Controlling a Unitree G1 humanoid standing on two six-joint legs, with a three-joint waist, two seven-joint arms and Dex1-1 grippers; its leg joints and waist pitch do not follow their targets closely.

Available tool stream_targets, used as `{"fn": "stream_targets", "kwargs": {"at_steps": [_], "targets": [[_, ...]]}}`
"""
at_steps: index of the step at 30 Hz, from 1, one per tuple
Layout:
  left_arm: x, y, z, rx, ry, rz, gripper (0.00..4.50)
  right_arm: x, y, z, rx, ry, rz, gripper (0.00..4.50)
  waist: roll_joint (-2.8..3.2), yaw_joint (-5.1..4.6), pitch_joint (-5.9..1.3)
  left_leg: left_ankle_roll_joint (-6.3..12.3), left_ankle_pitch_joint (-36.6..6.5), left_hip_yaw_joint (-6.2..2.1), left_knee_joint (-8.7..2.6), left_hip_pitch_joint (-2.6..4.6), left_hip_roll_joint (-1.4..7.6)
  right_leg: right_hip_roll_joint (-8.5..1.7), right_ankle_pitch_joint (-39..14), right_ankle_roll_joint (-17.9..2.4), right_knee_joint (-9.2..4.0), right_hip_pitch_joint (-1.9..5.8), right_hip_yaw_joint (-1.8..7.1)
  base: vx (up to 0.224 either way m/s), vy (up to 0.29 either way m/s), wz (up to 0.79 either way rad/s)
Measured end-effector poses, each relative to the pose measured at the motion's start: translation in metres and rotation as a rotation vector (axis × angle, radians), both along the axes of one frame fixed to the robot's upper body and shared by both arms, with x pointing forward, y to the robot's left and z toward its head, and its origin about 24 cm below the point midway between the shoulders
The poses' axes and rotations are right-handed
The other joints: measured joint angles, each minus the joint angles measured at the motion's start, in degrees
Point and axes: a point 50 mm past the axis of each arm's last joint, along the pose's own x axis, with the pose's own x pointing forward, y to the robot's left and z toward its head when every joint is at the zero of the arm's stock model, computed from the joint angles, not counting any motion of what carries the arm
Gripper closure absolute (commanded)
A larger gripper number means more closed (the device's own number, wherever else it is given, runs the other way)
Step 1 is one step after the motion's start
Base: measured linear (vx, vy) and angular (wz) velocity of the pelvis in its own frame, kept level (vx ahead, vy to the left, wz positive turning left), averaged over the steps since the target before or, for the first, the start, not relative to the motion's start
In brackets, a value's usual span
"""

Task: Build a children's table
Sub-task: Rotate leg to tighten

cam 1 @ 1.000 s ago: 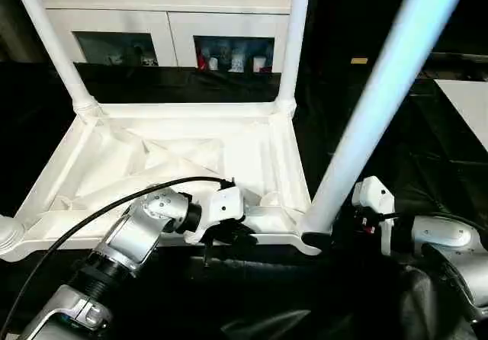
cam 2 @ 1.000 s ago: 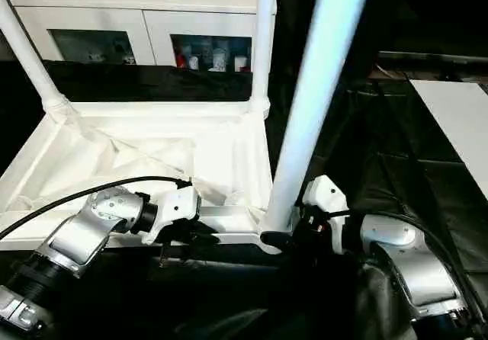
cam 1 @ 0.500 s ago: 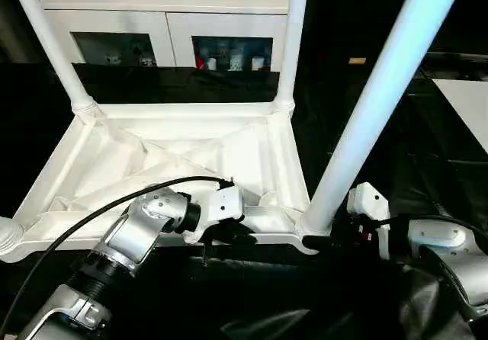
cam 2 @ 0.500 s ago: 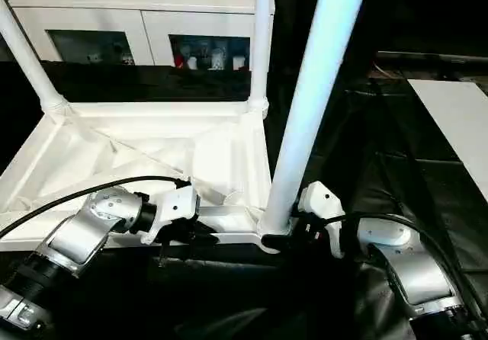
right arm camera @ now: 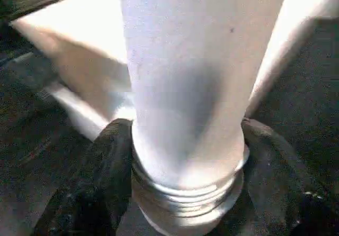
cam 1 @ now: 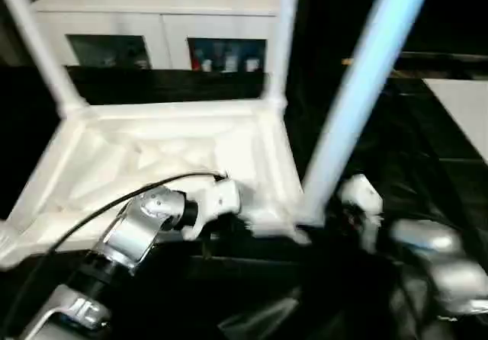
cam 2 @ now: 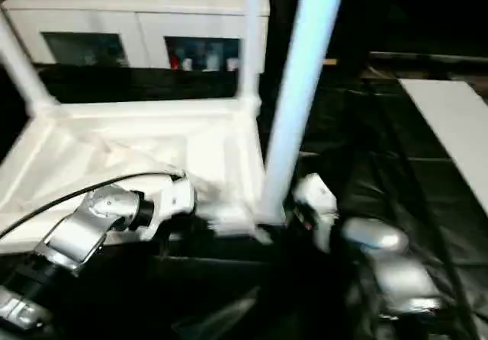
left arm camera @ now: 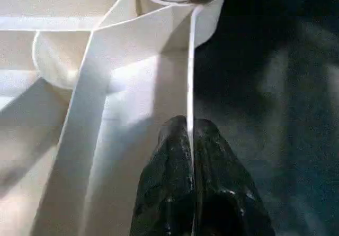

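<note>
Our tabletop (cam 1: 175,153) lies underside up on the black cloth (cam 1: 427,165), two far legs (cam 1: 278,35) standing in its corners. Our left gripper (left arm camera: 189,141) is pinched on the near rim's thin edge. Our right gripper (right arm camera: 185,135) clasps the near leg (cam 1: 358,88) at its threaded base beside the near right corner. Beyond the tabletop stands a white cabinet (cam 1: 152,20).

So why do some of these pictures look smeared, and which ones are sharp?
Both eye views are motion-blurred: the tabletop and near leg have soft edges. The left wrist view is crisp, its tool pinching the tabletop's thin rim. The right wrist view is sharp on the leg's threaded base, smeared behind.
</note>
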Motion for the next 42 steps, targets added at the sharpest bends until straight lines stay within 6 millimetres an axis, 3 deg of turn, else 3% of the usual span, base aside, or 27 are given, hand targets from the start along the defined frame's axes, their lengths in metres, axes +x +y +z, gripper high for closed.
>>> {"fn": "stream_targets", "kwargs": {"at_steps": [9, 10, 11, 14, 16, 18, 21, 24, 28, 34, 40, 42], "targets": [[0.018, -0.024, -0.002, 0.008, -0.071, 0.238, 4.5, 0.039, 0.049, -0.007, 0.006, -0.037, -0.414, 1.8, -0.17, -0.68, -0.07, -0.2, 0.1, -0.1, 0.01, -0.02, -0.01, 0.03, 0.0, 0.1, -0.04, -0.08, -0.02, 0.0, 0.0, 0.0], [0.019, -0.025, -0.002, 0.011, -0.077, 0.244, 4.5, 0.04, 0.051, -0.007, 0.003, -0.04, -0.423, 1.8, -0.17, -0.67, -0.07, -0.2, 0.1, -0.11, 0.01, -0.02, -0.01, 0.03, 0.0, 0.1, -0.05, -0.08, -0.03, 0.0, 0.0, 0.0], [0.019, -0.025, -0.002, 0.012, -0.08, 0.246, 4.5, 0.04, 0.051, -0.007, 0.004, -0.042, -0.422, 1.45, -0.17, -0.64, -0.07, -0.2, 0.1, -0.12, 0.01, -0.03, -0.01, 0.03, 0.0, 0.0, -0.05, -0.08, -0.03, 0.0, 0.0, 0.0], [0.019, -0.025, -0.001, 0.014, -0.085, 0.243, 4.5, 0.041, 0.051, -0.006, 0.019, -0.047, -0.416, 1.45, -0.2, -0.56, -0.07, -0.2, 0.1, -0.12, 0.01, -0.08, 0.0, 0.03, 0.0, 0.0, -0.03, -0.07, -0.03, 0.0, 0.0, 0.0], [0.019, -0.024, -0.001, 0.022, -0.095, 0.231, 4.5, 0.039, 0.048, -0.006, 0.023, -0.052, -0.409, 1.05, -0.2, -0.39, -0.07, -0.2, 0.1, -0.12, 0.0, -0.1, 0.0, 0.03, 0.0, 0.0, -0.01, -0.07, -0.04, 0.0, 0.0, 0.0], [0.017, -0.023, 0.0, 0.03, -0.108, 0.201, 4.5, 0.036, 0.039, -0.005, 0.014, -0.066, -0.388, 1.05, -0.19, 0.0, -0.07, -0.19, 0.1, -0.12, -0.02, -0.11, 0.02, 0.03, 0.2, -0.3, 0.03, -0.11, -0.05, 0.0, 0.0, 0.0], [0.015, -0.018, 0.002, 0.04, -0.118, 0.143, 4.5, 0.031, 0.028, 0.0, 0.021, -0.067, -0.327, 0.66, -0.17, 0.26, -0.06, -0.18, 0.1, -0.12, -0.05, -0.18, 0.09, 0.04, 0.2, -0.3, 0.07, -0.14, -0.15, 0.0, 0.0, 0.0], [0.009, -0.012, 0.003, 0.039, -0.121, 0.065, 4.5, 0.023, 0.011, 0.008, -0.012, -0.066, -0.199, 0.66, -0.16, 0.95, -0.06, 0.05, 0.2, -0.12, -0.08, -0.13, 0.24, 0.04, 0.2, -0.2, 0.05, -0.16, -0.35, 0.018, -0.002, 0.02], [-0.004, 0.004, 0.003, 0.035, -0.083, -0.065, 4.5, -0.006, -0.019, 0.019, -0.02, -0.03, 0.067, 0.66, -0.14, 2.55, -0.03, 0.2, 0.2, -0.1, -0.13, -0.14, 0.41, 0.05, 0.0, -0.1, 0.05, -0.13, -0.55, 0.0, 0.0, 0.0], [-0.01, 0.011, 0.003, 0.015, -0.01, -0.141, 4.5, -0.02, -0.026, 0.019, -0.027, 0.022, 0.206, 0.66, 0.0, 2.98, -0.05, -0.21, 0.1, 0.01, -0.12, -0.12, 0.52, 0.03, 0.0, -0.1, 0.1, -0.07, -0.61, 0.0, 0.0, 0.0], [-0.011, 0.014, 0.003, 0.017, 0.008, -0.165, 4.5, -0.018, -0.02, 0.019, -0.028, 0.03, 0.257, 0.66, -0.01, 3.09, -0.05, -0.32, 0.2, 0.02, -0.12, -0.15, 0.55, 0.03, 0.0, -0.1, 0.12, -0.05, -0.61, 0.0, 0.0, 0.0], [-0.011, 0.014, 0.003, 0.016, 0.008, -0.169, 4.5, -0.016, -0.018, 0.018, -0.021, 0.035, 0.26, 0.94, -0.01, 3.13, -0.05, -0.32, 0.2, 0.02, -0.12, -0.16, 0.56, 0.03, 0.0, -0.1, 0.12, -0.04, -0.61, 0.0, 0.0, 0.0]]}}
